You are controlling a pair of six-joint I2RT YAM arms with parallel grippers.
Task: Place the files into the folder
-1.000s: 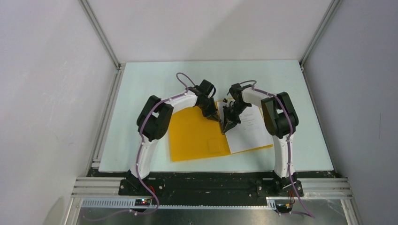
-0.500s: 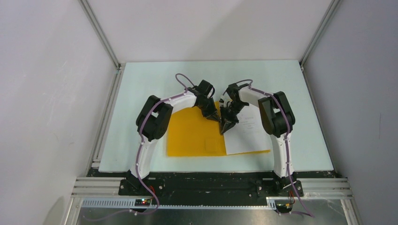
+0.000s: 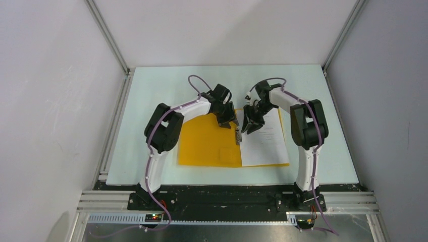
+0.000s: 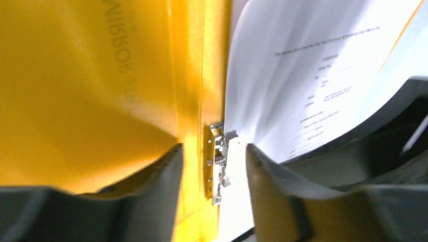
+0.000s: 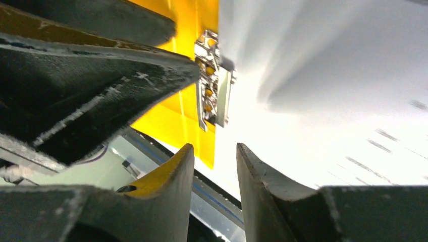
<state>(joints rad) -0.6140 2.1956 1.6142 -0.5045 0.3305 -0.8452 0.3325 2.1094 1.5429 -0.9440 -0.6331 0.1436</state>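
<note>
The open folder (image 3: 207,143), frame centre, holds the files (image 3: 265,143) on its right half, hiding that side. The left claw (image 3: 229,122) and right claw (image 3: 248,126) stand parted, empty.

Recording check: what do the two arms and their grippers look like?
Both the left arm and right arm have white links with bulky black joint housings, and a purple cable runs along each, looping free near the wrist. The left gripper and right gripper have dark, tapered fingers.
</note>
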